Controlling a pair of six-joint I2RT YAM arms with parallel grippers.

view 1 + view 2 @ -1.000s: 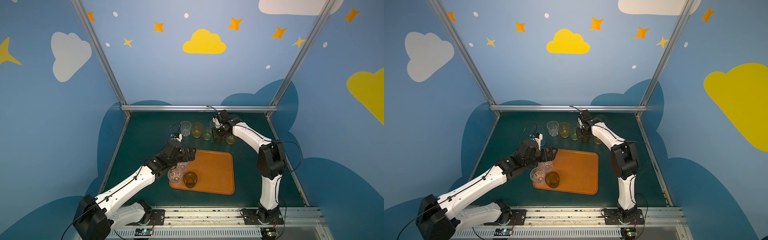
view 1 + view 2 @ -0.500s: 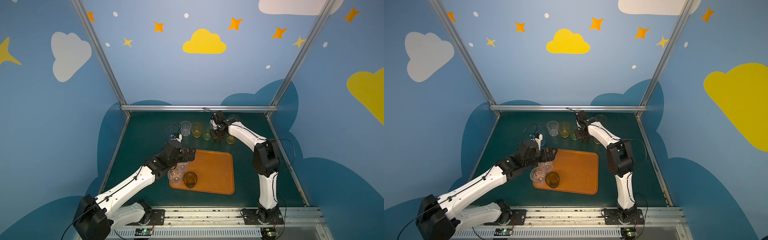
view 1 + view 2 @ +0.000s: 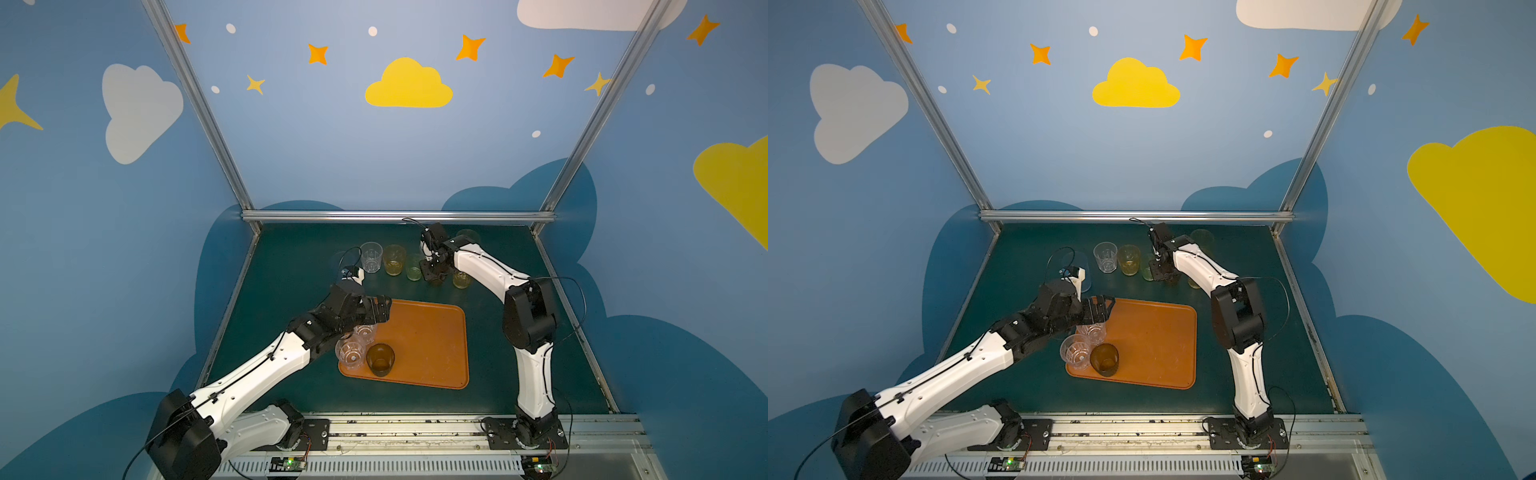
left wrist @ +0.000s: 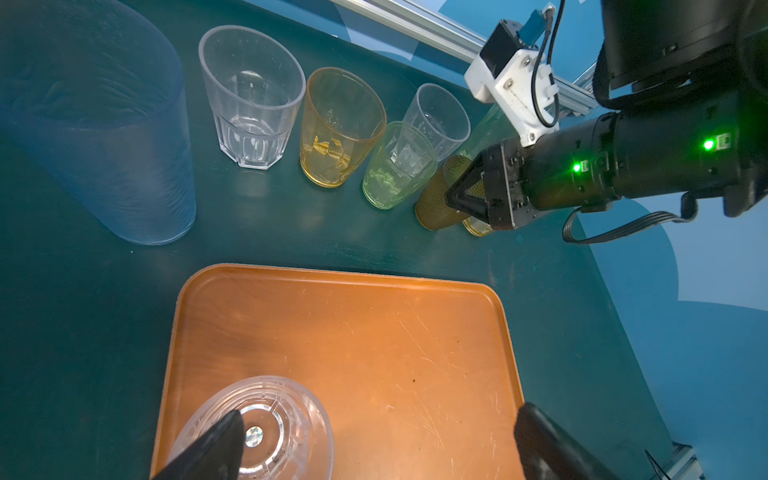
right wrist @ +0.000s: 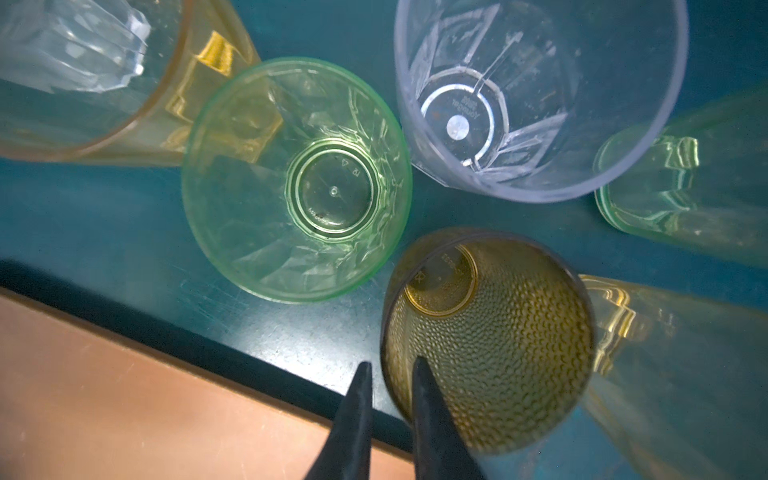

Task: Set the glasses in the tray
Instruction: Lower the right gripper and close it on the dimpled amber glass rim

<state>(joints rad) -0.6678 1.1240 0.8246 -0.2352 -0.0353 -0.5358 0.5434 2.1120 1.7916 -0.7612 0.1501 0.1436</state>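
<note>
1. Three on the tray [image 3: 432, 332], bunched at its near left corner and upright: two clear glasses [image 3: 351, 354] and one brown glass [image 3: 380, 360]
2. Eight not yet moved, on the table [image 3: 282, 270] in a loose row just beyond the tray's far edge, left to right: tall bluish glass [image 4: 95, 124], clear faceted glass [image 3: 371, 257], amber glass [image 3: 394, 259], green glass [image 3: 413, 271] with a second clear glass [image 5: 540, 99] behind it, dimpled brown glass [image 5: 490, 332], then a yellow glass [image 3: 462, 279] at the right end, a second green glass farther back
3. The right gripper [image 5: 392, 361]: fingers nearly together, closing on the near wall of the dimpled brown glass, one inside the rim, one outside; the glass still stands on the table
4. The left gripper [image 4: 380, 413]: fingers spread wide, holding nothing, hanging over the tray's far left corner with one finger above a clear glass
5. Progress, by judgement: about a quarter done; one glass about to be gripped, seven untouched
6. Edges: the tray's low rim calls for a small lift; the nearer green glass and the yellow glass stand just beside the dimpled brown one and could be nudged
7. Open room: the tray's middle and right side are bare; the left arm [image 3: 270, 365] lies over its left edge, so the right half looks the freer lane
</note>
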